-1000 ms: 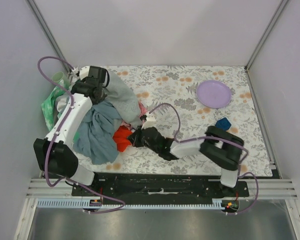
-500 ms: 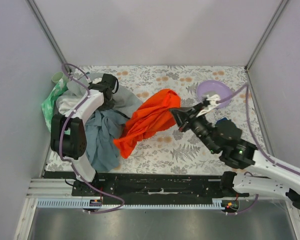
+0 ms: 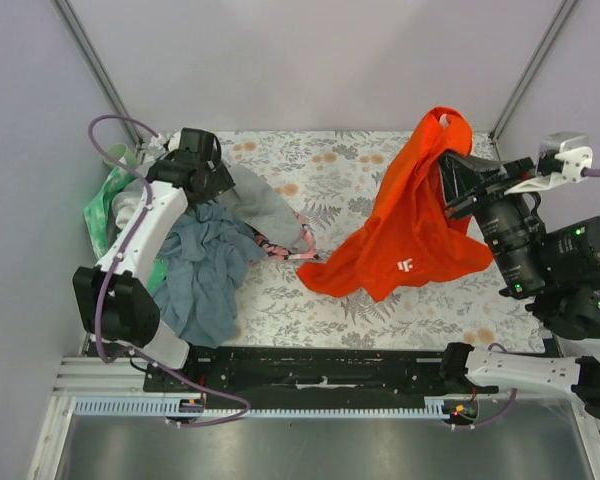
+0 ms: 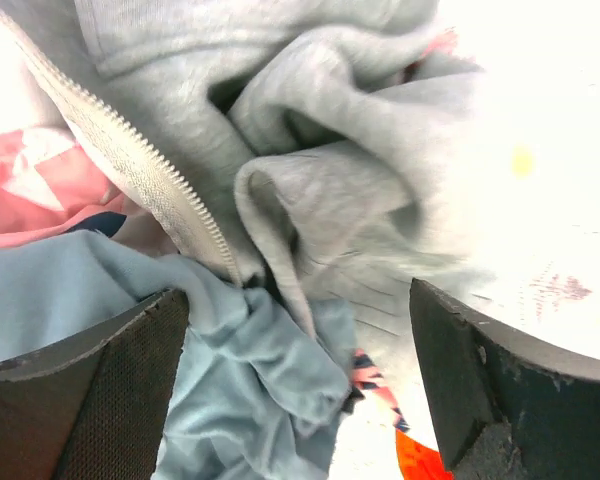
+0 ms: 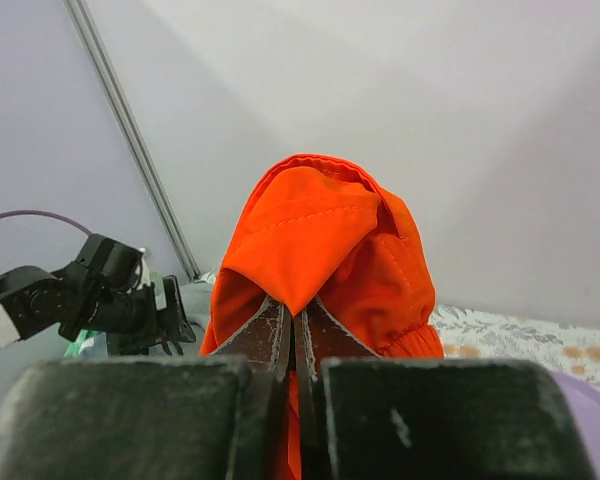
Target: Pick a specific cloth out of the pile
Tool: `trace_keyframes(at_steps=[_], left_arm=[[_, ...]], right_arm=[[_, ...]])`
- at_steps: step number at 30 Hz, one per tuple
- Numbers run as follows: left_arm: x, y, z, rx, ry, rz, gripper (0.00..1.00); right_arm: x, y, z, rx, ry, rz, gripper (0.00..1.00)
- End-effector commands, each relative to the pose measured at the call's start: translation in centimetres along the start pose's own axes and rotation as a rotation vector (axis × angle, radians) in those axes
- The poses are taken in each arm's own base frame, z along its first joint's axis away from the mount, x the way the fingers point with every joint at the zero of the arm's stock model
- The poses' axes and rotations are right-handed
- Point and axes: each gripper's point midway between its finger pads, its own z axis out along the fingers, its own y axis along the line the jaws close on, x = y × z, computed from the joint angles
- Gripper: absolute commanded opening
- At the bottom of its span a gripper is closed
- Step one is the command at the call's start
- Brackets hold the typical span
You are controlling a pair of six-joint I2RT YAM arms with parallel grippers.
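The bright orange-red cloth (image 3: 410,215) with its small white logo (image 3: 407,265) hangs in the air over the right half of the table, its lower edge trailing on the surface. My right gripper (image 5: 295,322) is shut on a top fold of the cloth (image 5: 325,225), apart from the pile. The pile (image 3: 210,240) lies at the left: light grey cloth (image 3: 265,208), blue-grey cloth (image 3: 205,275), mint green cloth (image 3: 100,205) and a pink-patterned piece (image 3: 292,247). Just above the pile's grey folds (image 4: 310,150) my left gripper (image 4: 298,375) stands open, holding nothing.
A floral tablecloth (image 3: 330,170) covers the table. Grey walls and metal posts (image 3: 95,65) close in the sides and back. A purple plate edge (image 5: 592,425) shows at the right behind the hanging cloth. The left arm's purple cable (image 3: 105,125) loops near the back left corner.
My right gripper has pulled the orange cloth out of the pile, up and to the right. My left gripper, shut a second ago at the pile's top, has opened.
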Motion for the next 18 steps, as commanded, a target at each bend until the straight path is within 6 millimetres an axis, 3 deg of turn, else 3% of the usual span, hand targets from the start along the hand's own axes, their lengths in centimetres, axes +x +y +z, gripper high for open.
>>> trace_keyframes(at_steps=[1, 4, 8, 10, 13, 18], left_arm=[[-5.2, -2.4, -7.5, 0.214, -0.146, -0.031, 0.93], [-7.0, -3.3, -12.6, 0.337, -0.253, -0.041, 0.94], [-6.6, -4.1, -17.1, 0.505, -0.329, -0.035, 0.95], [-5.3, -4.4, -18.2, 0.584, -0.328, -0.025, 0.95], [-3.4, -4.8, -19.0, 0.67, -0.301, -0.007, 0.95], [-0.2, -4.9, -19.1, 0.751, -0.246, -0.005, 0.95]], right_arm=[[-0.5, 2.0, 1.6, -0.054, 0.044, -0.087, 0.0], [-3.5, 1.1, 2.4, 0.013, -0.003, -0.121, 0.0], [-6.1, 2.5, 2.8, -0.057, -0.049, -0.104, 0.0], [-5.6, 3.0, 3.4, -0.059, -0.029, -0.118, 0.0], [-3.0, 3.2, 4.4, -0.017, 0.036, -0.178, 0.0], [1.7, 1.5, 5.2, 0.111, 0.118, -0.245, 0.0]])
